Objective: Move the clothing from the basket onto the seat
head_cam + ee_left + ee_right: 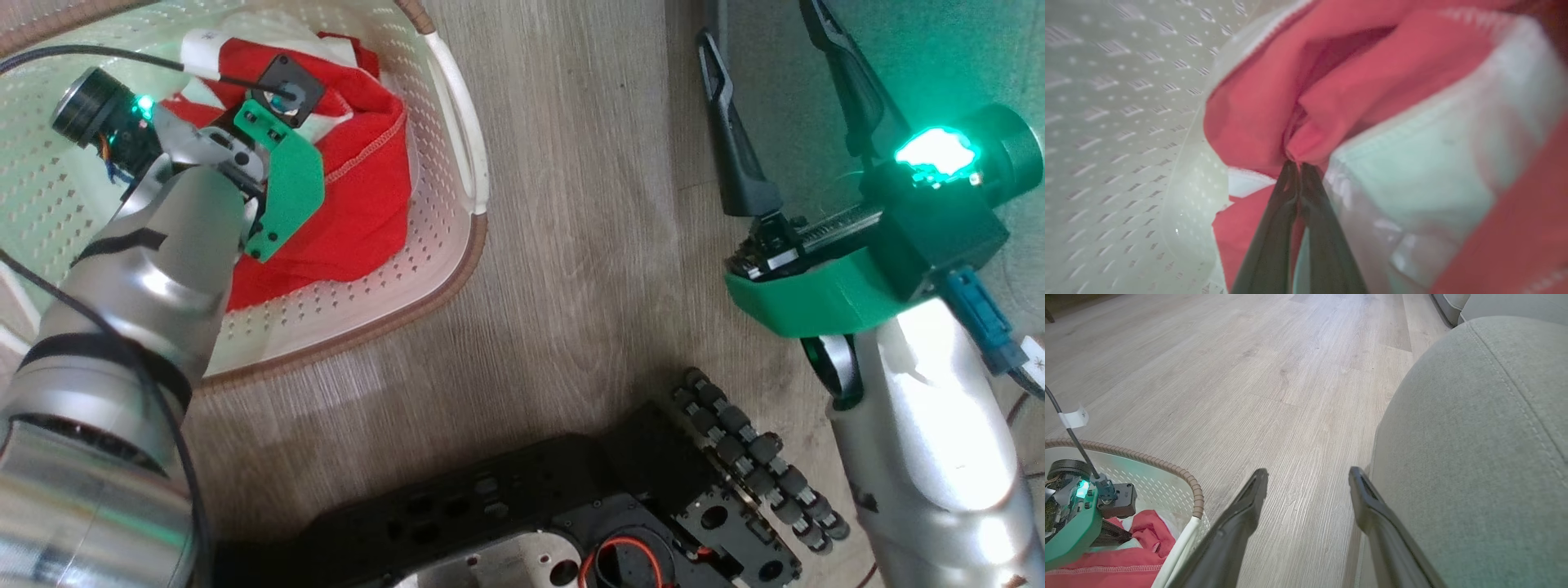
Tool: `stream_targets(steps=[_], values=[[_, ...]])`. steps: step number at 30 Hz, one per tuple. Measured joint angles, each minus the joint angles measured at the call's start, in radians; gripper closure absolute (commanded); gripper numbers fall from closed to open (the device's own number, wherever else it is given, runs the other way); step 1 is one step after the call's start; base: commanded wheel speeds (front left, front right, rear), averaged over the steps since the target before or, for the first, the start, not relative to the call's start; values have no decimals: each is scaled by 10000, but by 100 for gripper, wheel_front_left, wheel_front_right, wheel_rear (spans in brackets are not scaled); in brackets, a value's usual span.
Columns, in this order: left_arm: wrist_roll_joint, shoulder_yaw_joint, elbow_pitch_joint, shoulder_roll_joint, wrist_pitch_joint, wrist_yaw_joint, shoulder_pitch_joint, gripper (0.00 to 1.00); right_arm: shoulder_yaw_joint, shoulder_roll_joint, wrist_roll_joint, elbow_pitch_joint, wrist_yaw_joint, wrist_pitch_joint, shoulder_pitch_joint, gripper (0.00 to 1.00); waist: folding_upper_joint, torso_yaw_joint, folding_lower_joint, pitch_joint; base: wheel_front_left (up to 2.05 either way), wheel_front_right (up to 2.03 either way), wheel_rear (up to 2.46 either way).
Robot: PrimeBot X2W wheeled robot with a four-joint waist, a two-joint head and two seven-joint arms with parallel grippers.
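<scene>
The clothing (359, 204), red fabric with white panels, lies bunched in the cream perforated basket (457, 269) at the upper left of the head view. My left arm reaches down into the basket, and its wrist hides the fingers there. In the left wrist view my left gripper (1296, 165) is shut, pinching a red fold of the clothing (1257, 110) beside the basket wall (1106, 122). My right gripper (759, 24) stands open and holds nothing, over the edge of the grey-green seat (939, 33). Its wrist view shows the right gripper (1307, 475) above the floor, the seat (1474, 457) at right, and the basket (1198, 494) with clothing (1143, 531) at lower left.
Pale wood floor (571, 204) runs between the basket and the seat. My dark base (571, 506) with a roller wheel (759, 457) fills the lower middle of the head view. Another cushion (1494, 302) lies beyond the seat.
</scene>
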State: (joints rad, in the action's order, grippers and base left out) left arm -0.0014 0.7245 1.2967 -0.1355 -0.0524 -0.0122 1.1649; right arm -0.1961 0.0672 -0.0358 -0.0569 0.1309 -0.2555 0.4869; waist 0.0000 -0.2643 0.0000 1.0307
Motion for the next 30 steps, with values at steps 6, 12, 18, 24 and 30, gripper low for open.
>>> stream_targets(steps=[6,12,18,24,30], values=[[-307,-81,19,35,433,-125,-166,100,-96,-12,-4,209,0,0,246,0,0,75,0,-340,0,0,0],[-552,-105,35,278,899,-234,-739,100,-48,31,-104,445,0,0,242,0,0,272,-1,-987,0,0,0],[-978,-257,40,614,2082,-702,-1575,100,71,290,-171,717,0,0,82,0,0,613,-1,-2039,0,0,0],[-1505,-535,35,809,2838,-844,-2077,100,199,451,-171,1095,0,0,-519,0,1,982,-2,-3353,0,0,0],[-1739,-736,-679,798,3001,-1051,-2778,100,270,619,-169,1371,0,0,-840,0,1,1373,-1,-4629,0,0,0]])
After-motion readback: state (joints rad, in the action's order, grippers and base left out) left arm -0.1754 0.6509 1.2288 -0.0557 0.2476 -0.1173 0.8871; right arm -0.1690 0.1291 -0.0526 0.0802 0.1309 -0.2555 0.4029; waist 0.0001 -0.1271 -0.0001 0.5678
